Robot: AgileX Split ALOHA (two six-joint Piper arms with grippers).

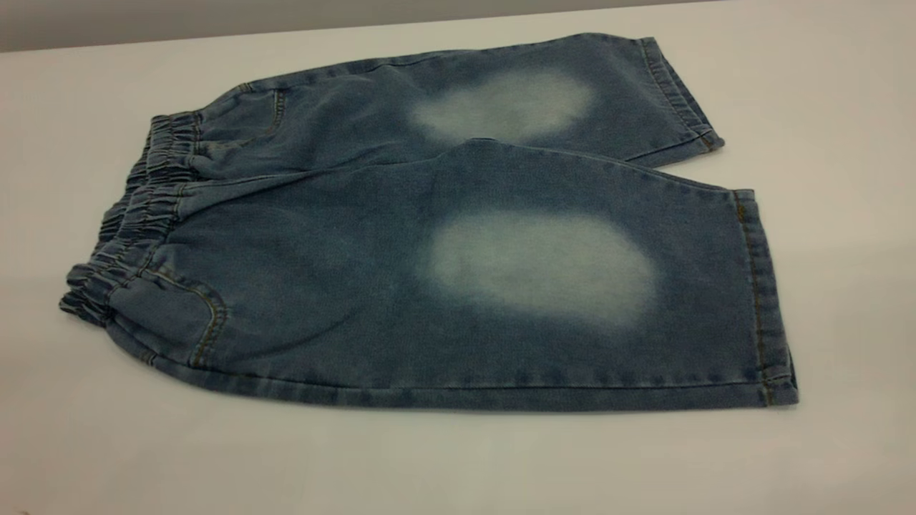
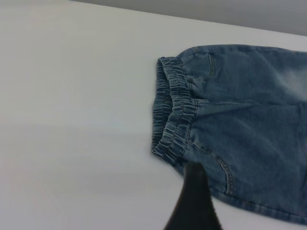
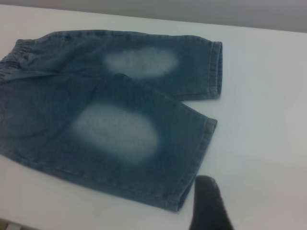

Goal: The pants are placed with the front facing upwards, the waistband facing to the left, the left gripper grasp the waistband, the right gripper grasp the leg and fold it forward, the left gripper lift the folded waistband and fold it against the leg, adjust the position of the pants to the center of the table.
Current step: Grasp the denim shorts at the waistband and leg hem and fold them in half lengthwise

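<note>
White tabletop (image 1: 823, 86) fills all three views, with a grey wall strip seen beyond its far edge.

Only one dark finger of the left tool (image 2: 193, 203) is shown in the left wrist view, cut off by the frame edge, so its spread cannot be told. It is poised just beside the near corner of the waistband (image 2: 172, 120); it does not touch the denim. Likewise, a single dark fingertip of the right tool (image 3: 208, 205) is seen in the right wrist view, near the hem corner of the near leg (image 3: 124, 139) but apart from it; its opening cannot be told either. Neither tool nor arm is seen in the exterior view, so the arm poses are hidden.

The pants (image 1: 444, 236) are laid flat and unfolded, front up, with the ruched waistband at the left and the hems at the right. A pale oval is borne on each leg. The far leg (image 1: 501, 100) is partly overlapped by the near one.

Bare tabletop is left on every side of the pants, widest at the left and right.
</note>
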